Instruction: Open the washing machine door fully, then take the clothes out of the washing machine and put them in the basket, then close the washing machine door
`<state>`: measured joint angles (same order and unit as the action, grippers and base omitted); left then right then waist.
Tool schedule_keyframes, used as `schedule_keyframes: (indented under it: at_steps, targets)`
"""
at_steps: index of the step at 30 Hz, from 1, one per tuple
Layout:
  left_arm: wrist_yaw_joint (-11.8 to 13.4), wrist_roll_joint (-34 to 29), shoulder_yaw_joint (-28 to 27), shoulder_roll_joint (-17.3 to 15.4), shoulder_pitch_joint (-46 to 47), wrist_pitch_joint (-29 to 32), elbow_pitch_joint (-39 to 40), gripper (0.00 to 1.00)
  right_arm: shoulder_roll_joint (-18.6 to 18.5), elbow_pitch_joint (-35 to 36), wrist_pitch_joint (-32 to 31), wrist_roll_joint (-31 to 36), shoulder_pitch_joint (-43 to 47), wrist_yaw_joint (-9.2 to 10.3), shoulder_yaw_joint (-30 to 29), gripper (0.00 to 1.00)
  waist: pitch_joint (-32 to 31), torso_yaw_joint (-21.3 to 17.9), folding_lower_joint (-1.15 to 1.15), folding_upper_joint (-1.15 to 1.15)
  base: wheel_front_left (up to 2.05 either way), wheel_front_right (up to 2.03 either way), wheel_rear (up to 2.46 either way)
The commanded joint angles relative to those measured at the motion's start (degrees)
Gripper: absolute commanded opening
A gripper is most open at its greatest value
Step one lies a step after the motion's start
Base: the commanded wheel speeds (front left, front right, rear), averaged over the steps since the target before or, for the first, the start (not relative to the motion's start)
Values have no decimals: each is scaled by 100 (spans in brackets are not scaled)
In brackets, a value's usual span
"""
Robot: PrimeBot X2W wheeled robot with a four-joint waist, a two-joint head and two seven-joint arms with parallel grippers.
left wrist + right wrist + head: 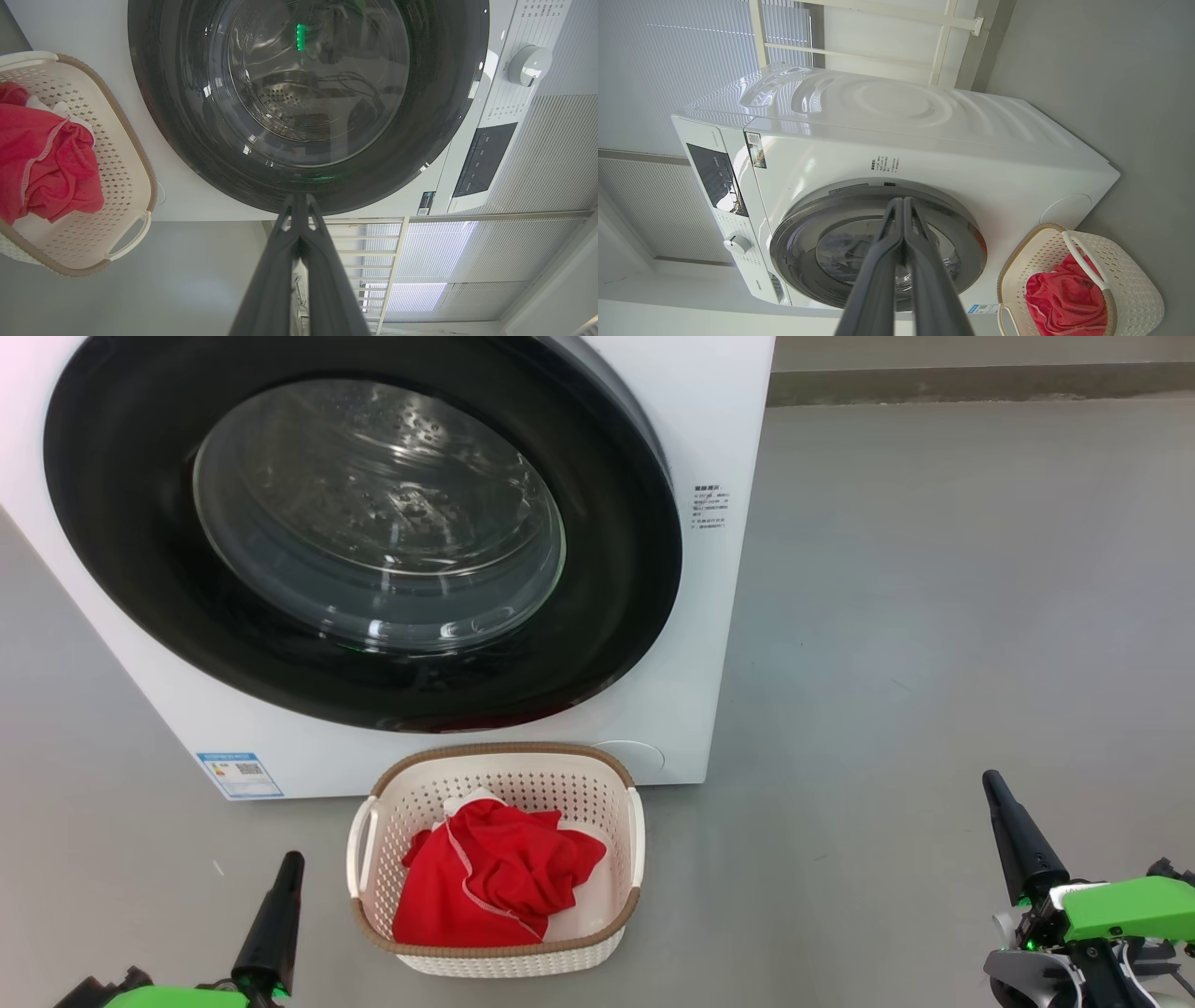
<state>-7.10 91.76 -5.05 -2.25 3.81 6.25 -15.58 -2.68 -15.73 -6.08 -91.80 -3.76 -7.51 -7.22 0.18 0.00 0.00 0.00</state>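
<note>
The white washing machine [719,644] stands ahead with its black-rimmed glass door [373,523] shut flat against the front; the door [308,93] and the door [878,247] show the same. Red clothes [495,882] with white trim lie in the cream basket [597,784] on the floor right below the door. The clothes [46,158] and clothes [1064,298] also show inside the basket [126,196] and basket [1134,280]. My left gripper [291,863] sits low, left of the basket, shut and empty. My right gripper [991,784] is far right, shut and empty.
Grey floor [934,616] spreads to the right of the machine. A control panel with a knob [530,65] runs along the machine's top front. White blinds [668,56] and a pale window frame stand behind the machine.
</note>
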Motion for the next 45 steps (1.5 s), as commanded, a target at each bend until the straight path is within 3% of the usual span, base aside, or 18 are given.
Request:
schedule_keyframes:
  at_steps: [1, 45]
  targets:
    - [-39, 40, -148, -63, 238, 25, 154, 0, -29, 171, -36, -42, -242, 2, 76, 0, 0, 0, 0, 0, 0, 0, 0]
    - [-39, 40, -147, -63, 238, 24, 154, 0, -24, 170, -41, -36, -242, 2, 70, 0, 0, 0, 0, 0, 0, 0, 0]
